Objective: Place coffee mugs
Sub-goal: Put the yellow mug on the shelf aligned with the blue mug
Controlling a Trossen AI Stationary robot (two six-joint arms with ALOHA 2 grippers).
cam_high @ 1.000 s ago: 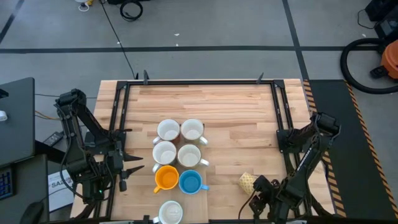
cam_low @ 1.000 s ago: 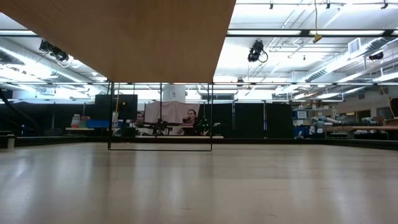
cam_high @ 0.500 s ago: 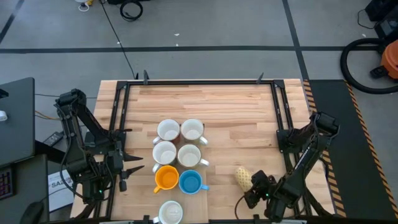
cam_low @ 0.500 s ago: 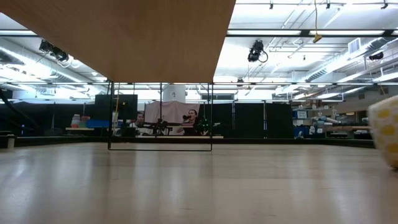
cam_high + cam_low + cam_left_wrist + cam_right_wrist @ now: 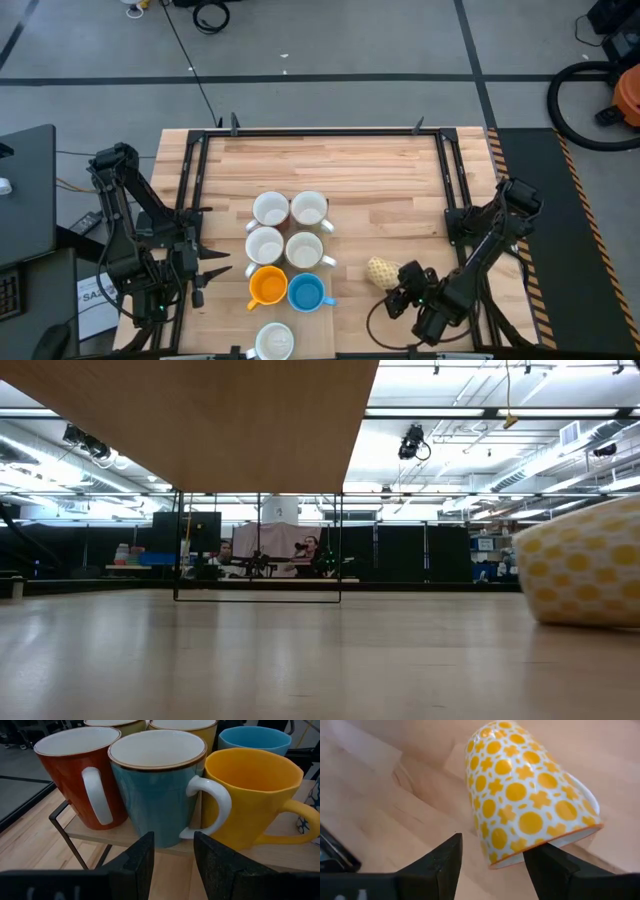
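The right gripper (image 5: 397, 300) is down at the near right of the surface (image 5: 380, 180), its fingers about half open just off the rim of the yellow patterned mug (image 5: 381, 271), which lies on its side, apart from the block of six mugs (image 5: 288, 262) standing mid-surface. Is it gripped? No — in the right wrist view the yellow patterned mug (image 5: 530, 790) lies beyond the open jaws, rim toward them, not between them. Here's the danger: a mug on its side can roll, and a nudge from one finger could send it skidding into the orange mug (image 5: 266, 286) and blue mug (image 5: 306, 292). The left gripper (image 5: 208, 270) waits at the left edge, partly open around nothing, facing a rack of mugs (image 5: 155, 785). Another white mug (image 5: 274, 342) is cut off at the near edge, and the yellow mug's handle is barely visible.
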